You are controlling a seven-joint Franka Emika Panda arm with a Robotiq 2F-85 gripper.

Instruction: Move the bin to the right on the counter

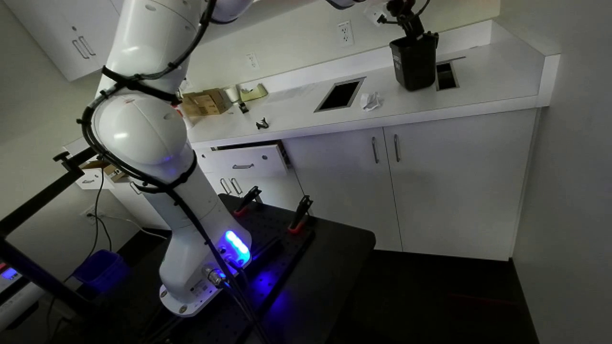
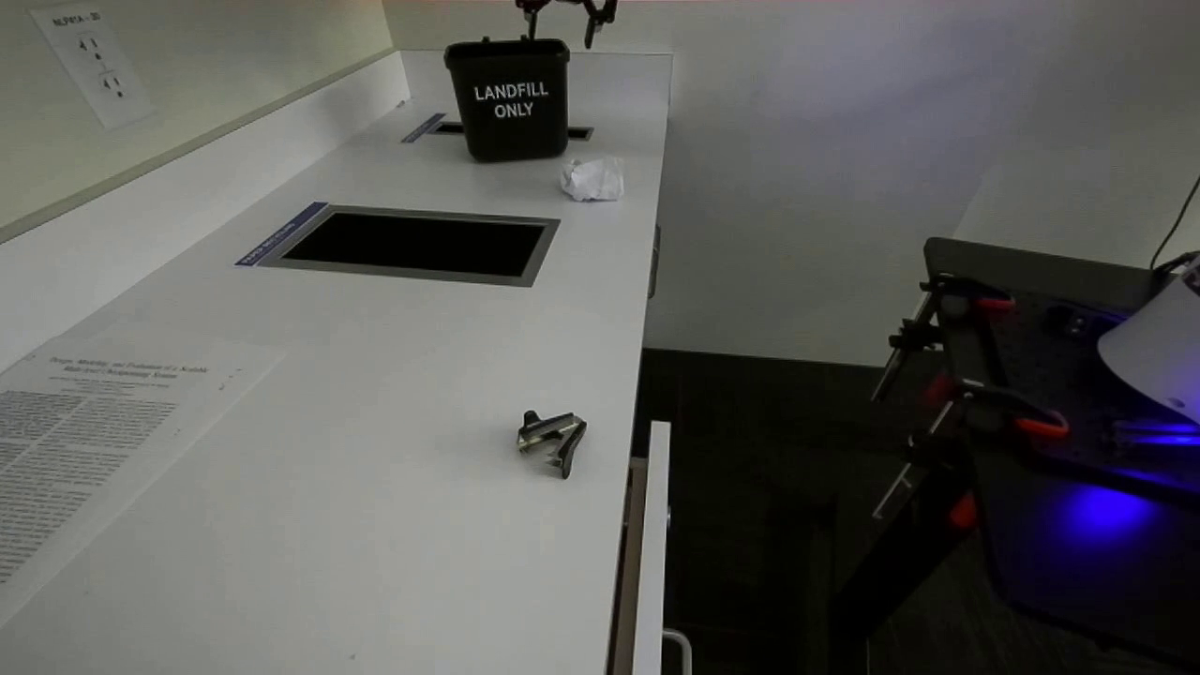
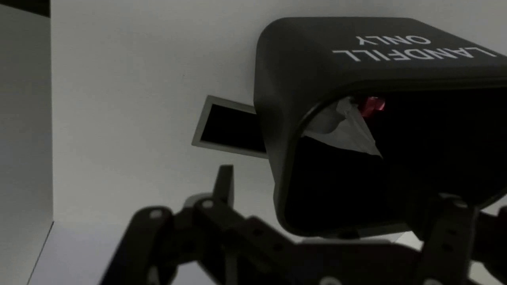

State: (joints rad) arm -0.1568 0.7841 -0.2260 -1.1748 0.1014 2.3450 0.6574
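Note:
The black bin (image 1: 414, 64) stands upright on the white counter (image 1: 296, 106), close to its walled end. In an exterior view, the bin (image 2: 511, 103) shows white "LANDFILL ONLY" lettering. In the wrist view, the open top of the bin (image 3: 277, 118) shows something whitish and a red bit inside. My gripper (image 2: 561, 39) is open at the rim, its fingers spread apart. In the wrist view, one finger of the gripper (image 3: 334, 184) is outside the bin's side wall. The other finger is dark and appears over the bin's opening; its tip is hard to make out.
A dark inset (image 1: 447, 76) lies beside the bin, partly hidden by it in the wrist view. A larger inset (image 2: 422, 244), crumpled white paper (image 2: 592, 178), a staple remover (image 2: 551, 439) and printed sheets (image 2: 103, 431) are on the counter. A backsplash (image 1: 330, 70) runs behind.

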